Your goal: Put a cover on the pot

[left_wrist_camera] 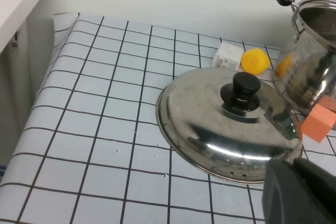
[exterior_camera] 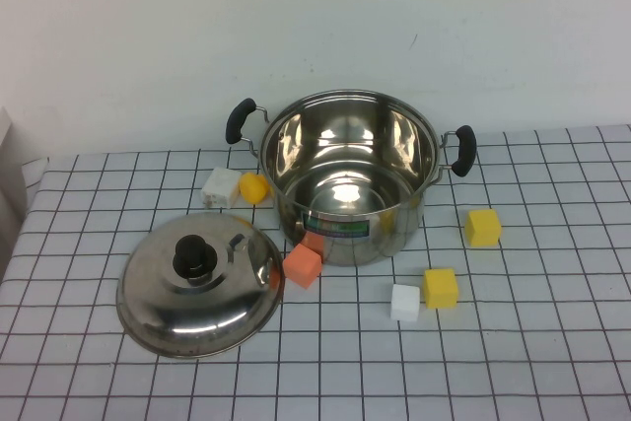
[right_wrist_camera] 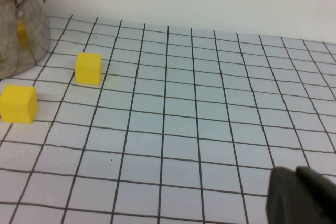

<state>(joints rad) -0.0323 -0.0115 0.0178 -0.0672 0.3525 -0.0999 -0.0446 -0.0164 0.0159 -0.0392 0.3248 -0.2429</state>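
The shiny steel pot (exterior_camera: 350,179) with two black side handles stands open at the middle back of the checked table. The domed steel lid (exterior_camera: 200,283) with a black knob lies knob-up on the cloth, left of and in front of the pot. Neither arm shows in the high view. In the left wrist view my left gripper (left_wrist_camera: 292,165) is shut and empty, held up in the air well short of the lid, with the pot (left_wrist_camera: 310,72) beyond it. In the right wrist view my right gripper (right_wrist_camera: 294,176) is shut and empty over bare cloth, far from the pot (right_wrist_camera: 21,30).
An orange cube (exterior_camera: 303,265) sits between the lid and the pot. A white cube (exterior_camera: 405,302) and two yellow cubes (exterior_camera: 440,287) (exterior_camera: 482,227) lie to the pot's front right. A white block (exterior_camera: 221,186) and a yellow piece (exterior_camera: 254,187) lie to its left.
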